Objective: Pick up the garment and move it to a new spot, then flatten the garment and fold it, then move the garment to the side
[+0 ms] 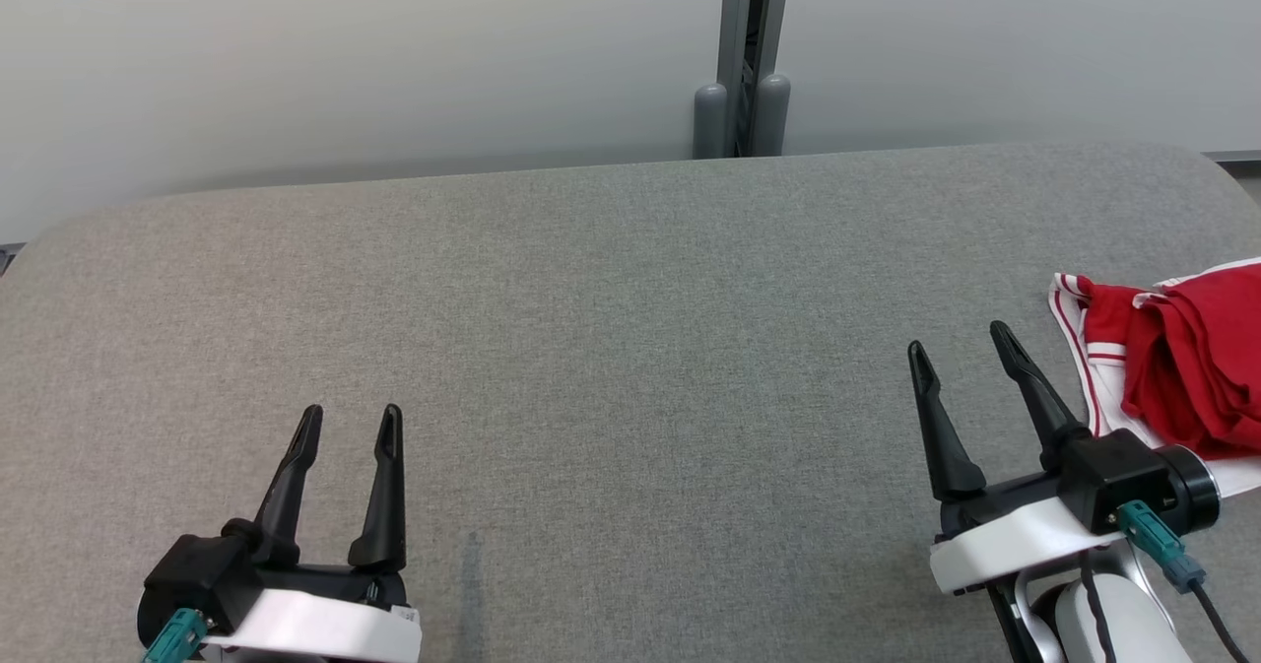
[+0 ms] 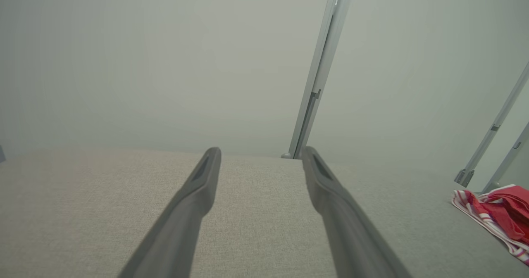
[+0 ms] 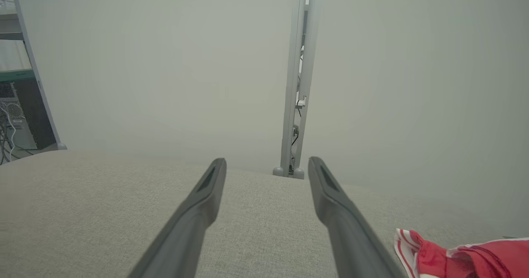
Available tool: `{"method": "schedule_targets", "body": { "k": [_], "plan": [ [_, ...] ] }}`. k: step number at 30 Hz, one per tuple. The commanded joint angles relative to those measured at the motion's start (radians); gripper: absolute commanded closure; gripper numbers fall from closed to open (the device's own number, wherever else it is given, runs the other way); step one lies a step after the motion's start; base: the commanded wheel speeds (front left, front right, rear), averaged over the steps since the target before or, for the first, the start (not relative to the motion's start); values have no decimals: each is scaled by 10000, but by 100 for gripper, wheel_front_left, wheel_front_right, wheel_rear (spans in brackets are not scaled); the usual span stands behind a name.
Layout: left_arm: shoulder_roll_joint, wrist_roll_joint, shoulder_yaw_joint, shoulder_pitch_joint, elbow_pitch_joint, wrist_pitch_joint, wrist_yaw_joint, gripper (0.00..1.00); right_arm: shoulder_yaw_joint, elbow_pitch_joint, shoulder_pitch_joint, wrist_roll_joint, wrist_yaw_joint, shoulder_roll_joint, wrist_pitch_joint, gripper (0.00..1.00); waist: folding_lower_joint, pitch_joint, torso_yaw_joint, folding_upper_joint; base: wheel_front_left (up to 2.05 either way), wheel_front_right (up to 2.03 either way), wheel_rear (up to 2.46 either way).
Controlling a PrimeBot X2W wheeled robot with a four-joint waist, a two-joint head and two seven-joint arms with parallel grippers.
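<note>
The worktop (image 1: 611, 328) is wide and flat with round corners. It is covered in rough grey cloth with a fine weave. The garment (image 1: 1197, 348) is soft and red, with white edges and thin red and white stripes. It lies bunched up in folds at the far right of the worktop, partly cut off by the picture's edge. The right tool (image 1: 961, 340) has two long, thin, black fingers that end in points. They are spread apart and hold nothing. The garment is just beside this tool, on its right; I cannot tell if they touch. The left tool (image 1: 352, 415) looks the same, spread apart and holding nothing, and it is well apart from the garment. Behind the worktop is a smooth pale wall (image 1: 345, 62) with a grey metal post (image 1: 734, 52).
</note>
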Motion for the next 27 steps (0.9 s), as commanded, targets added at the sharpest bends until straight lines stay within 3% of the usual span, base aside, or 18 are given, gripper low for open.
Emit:
{"method": "schedule_targets", "body": {
  "k": [1,9,17,27],
  "plan": [
    [33,-58,33,-99,14,8,-70,0,-28,-57,50,-43,-3,-36,-43,0,0,8,17,0,0,0,0],
    [33,-84,125,-185,282,8,-88,0,-35,-109,17,-71,-3,-38,-43,0,0,19,73,0,0,0,0],
    [31,-997,190,-131,613,8,-327,0,8,-135,-22,-95,-3,-36,-43,0,0,28,96,0,0,0,0],
    [33,-1206,217,-99,718,8,-430,0,84,-111,-95,-51,-3,-38,-43,0,0,16,122,0,0,0,0]
  ]
}}
